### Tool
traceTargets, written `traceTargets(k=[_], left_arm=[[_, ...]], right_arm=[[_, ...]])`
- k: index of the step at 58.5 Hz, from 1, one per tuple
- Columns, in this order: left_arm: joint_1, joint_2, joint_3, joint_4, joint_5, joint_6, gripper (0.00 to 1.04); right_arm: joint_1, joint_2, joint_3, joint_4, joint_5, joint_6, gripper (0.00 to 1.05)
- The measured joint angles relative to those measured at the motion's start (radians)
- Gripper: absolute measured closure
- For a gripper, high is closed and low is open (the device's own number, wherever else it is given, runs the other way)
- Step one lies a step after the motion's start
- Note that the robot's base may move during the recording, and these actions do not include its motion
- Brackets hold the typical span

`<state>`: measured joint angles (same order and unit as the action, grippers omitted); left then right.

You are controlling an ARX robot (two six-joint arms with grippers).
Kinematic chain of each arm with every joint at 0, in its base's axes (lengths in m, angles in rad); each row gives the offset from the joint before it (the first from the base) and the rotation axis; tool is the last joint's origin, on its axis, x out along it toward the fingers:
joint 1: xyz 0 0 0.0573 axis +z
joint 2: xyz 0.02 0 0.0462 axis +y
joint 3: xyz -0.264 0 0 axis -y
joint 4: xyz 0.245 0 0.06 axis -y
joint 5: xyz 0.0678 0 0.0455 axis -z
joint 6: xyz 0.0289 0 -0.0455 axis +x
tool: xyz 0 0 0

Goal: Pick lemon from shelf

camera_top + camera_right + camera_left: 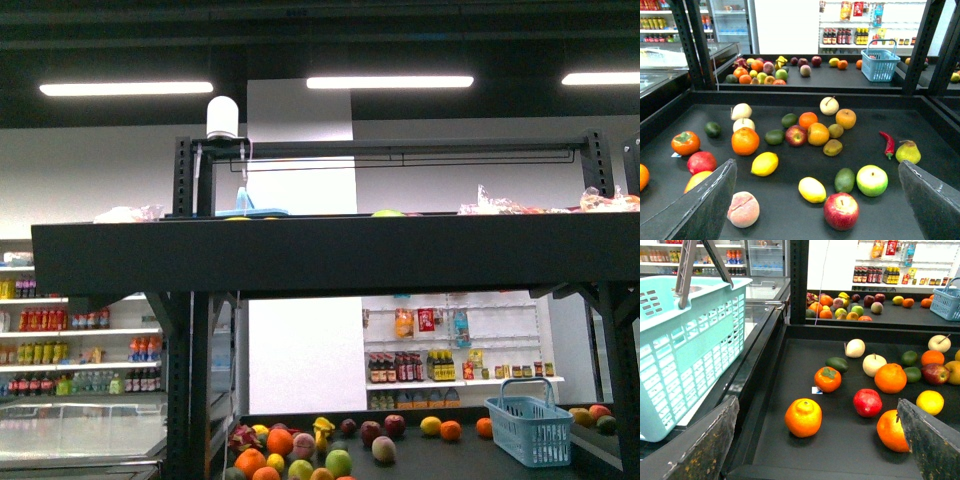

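The right gripper (816,165) is spread wide and holds nothing, probably so its fingers can straddle a fruit from above; it hangs over the near edge of the shelf (790,225) deck, not yet down among the produce. The left gripper (817,402) is likewise wide open and empty, beside a teal basket (690,340) at the deck's side edge, likely waiting to receive. The lemon (765,164) lies loose in the deck's nearer half, just short of a large orange (745,141), with bare deck around it for fingers; it is bright plain yellow, oval, smooth-skinned. A paler yellow oval fruit (812,189) lies near.
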<state>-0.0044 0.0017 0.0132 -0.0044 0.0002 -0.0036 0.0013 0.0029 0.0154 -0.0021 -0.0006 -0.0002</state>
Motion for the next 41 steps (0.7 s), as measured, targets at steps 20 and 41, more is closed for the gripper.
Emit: traceTargets(k=[20,41], left_arm=[[0.000,0.000,0.000,0.000,0.000,0.000,0.08],[0.285,0.578,0.337,0.072,0.315,-0.577,0.08]], right_arm=[[0.000,0.000,0.000,0.000,0.000,0.000,0.07],[0.000,0.000,0.000,0.000,0.000,0.000,0.07]])
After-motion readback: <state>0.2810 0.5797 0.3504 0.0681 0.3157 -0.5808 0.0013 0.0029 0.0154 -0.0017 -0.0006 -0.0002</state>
